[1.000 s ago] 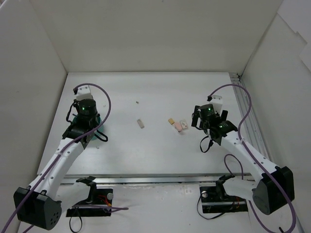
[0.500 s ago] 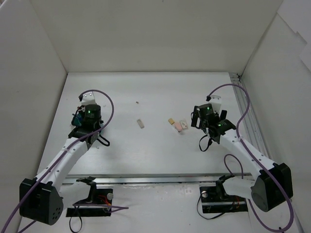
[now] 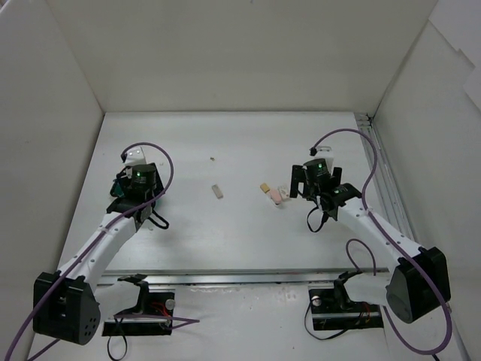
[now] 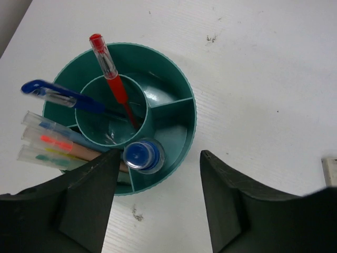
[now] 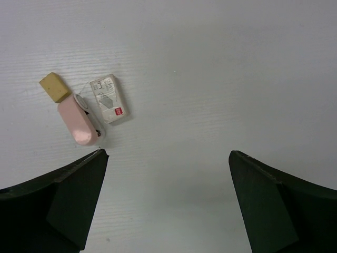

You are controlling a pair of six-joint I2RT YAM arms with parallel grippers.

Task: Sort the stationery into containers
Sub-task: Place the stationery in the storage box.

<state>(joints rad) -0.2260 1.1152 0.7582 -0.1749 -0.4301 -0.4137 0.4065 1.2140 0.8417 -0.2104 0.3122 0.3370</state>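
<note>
The teal bowl (image 4: 185, 100) with an inner cylinder holds a red pen (image 4: 113, 79), a blue pen (image 4: 52, 94), a blue-capped tube (image 4: 141, 155) and several pale pens (image 4: 47, 145). My left gripper (image 4: 160, 154) is open and empty just above the bowl's near-right rim. In the top view it (image 3: 131, 192) hides most of the bowl (image 3: 115, 186). My right gripper (image 5: 167, 153) is open and empty over bare table. A tan eraser (image 5: 55, 87), a white labelled eraser (image 5: 108, 98) and a pink eraser (image 5: 79, 121) lie just beyond its left finger.
A white eraser (image 3: 218, 191) lies alone mid-table; its edge shows in the left wrist view (image 4: 330, 171). A small speck (image 3: 213, 159) lies farther back. White walls enclose the table on three sides. A metal rail (image 3: 379, 188) runs along the right edge.
My right gripper has moved a little left, toward the three erasers. My left gripper has shifted slightly right off the bowl's centre. The left has opened; the right stays open.
</note>
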